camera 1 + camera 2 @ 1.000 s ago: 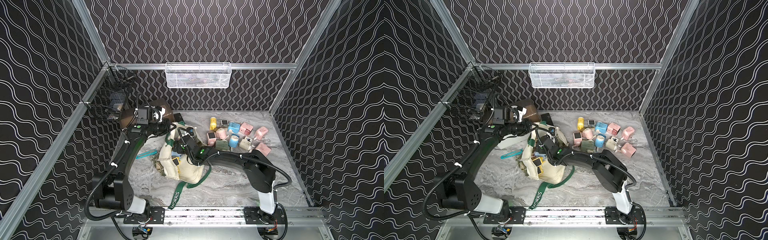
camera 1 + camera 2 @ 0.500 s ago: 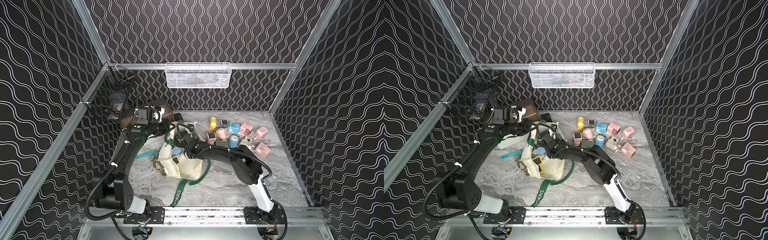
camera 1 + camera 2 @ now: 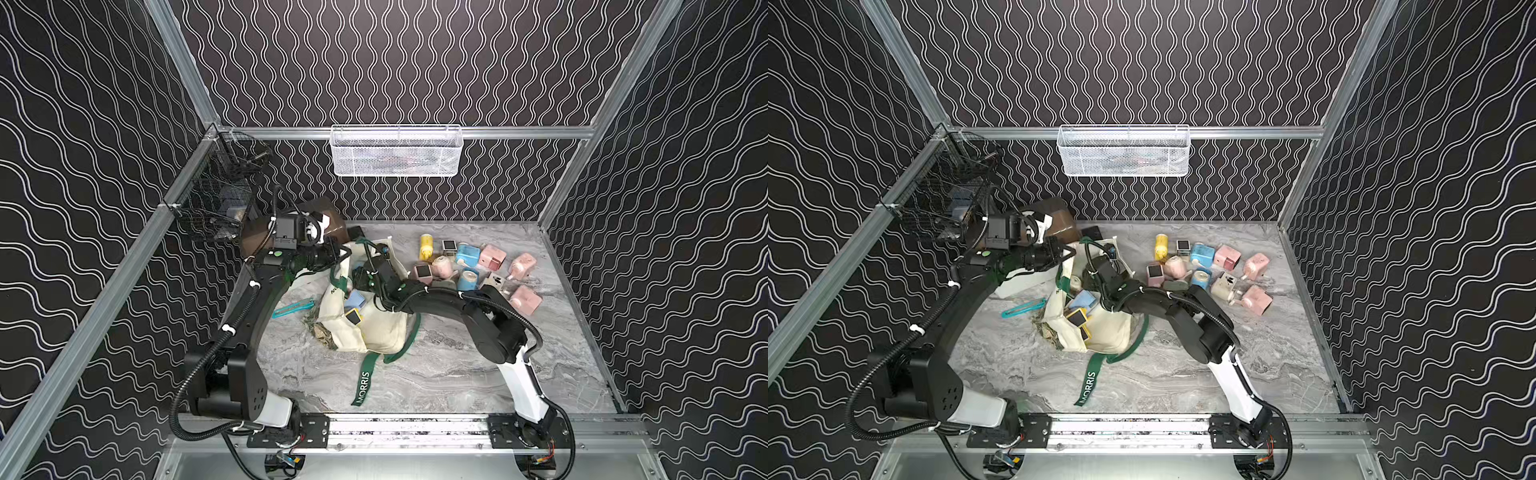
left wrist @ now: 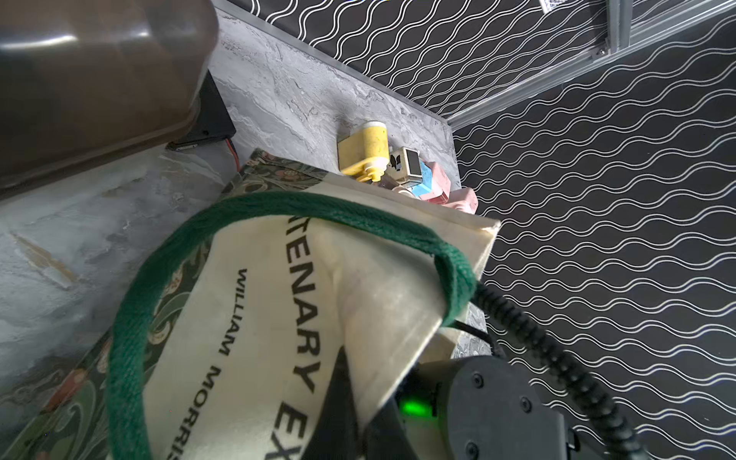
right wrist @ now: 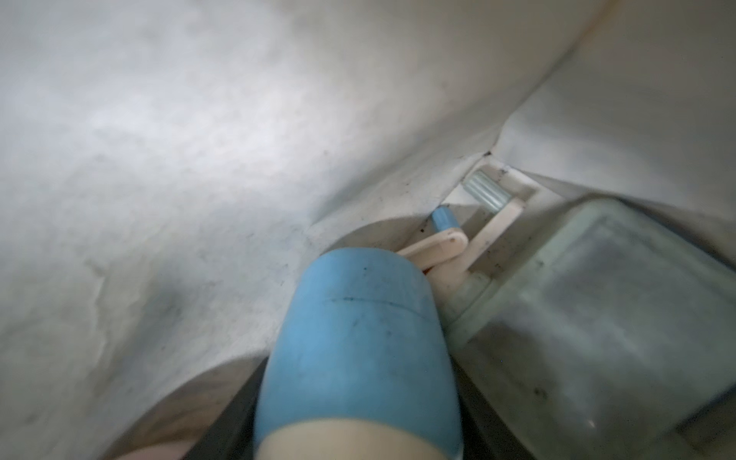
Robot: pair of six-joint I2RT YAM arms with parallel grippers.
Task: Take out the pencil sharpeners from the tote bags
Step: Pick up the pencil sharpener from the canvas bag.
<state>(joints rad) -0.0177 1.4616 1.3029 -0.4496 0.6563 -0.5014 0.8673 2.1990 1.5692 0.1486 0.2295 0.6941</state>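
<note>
The cream tote bag (image 3: 374,332) (image 3: 1100,332) lies mid-table with its mouth held up. My left gripper (image 3: 338,253) (image 4: 358,398) is shut on the bag's upper canvas edge (image 4: 378,302), by the green strap (image 4: 318,207). My right gripper (image 3: 1088,274) (image 5: 358,398) reaches inside the bag, shut on a blue pencil sharpener (image 5: 358,338), with a dark finger against each of its sides. A pale green sharpener (image 5: 597,298) lies beside it. In the bag's mouth show another blue one (image 3: 355,299) and a yellow one with a dark face (image 3: 353,318). Several sharpeners (image 3: 469,266) (image 3: 1204,266) lie on the table at the back right.
A white box with a brown lid (image 3: 324,216) stands at the back left behind my left wrist. A teal strip tool (image 3: 293,308) lies left of the bag. A black wire basket (image 3: 220,208) hangs on the left rail, a white mesh basket (image 3: 395,151) on the back wall.
My right gripper has pushed further into the bag, toward the back, and its jaws have narrowed onto the blue sharpener. The left arm still holds the bag's edge.
</note>
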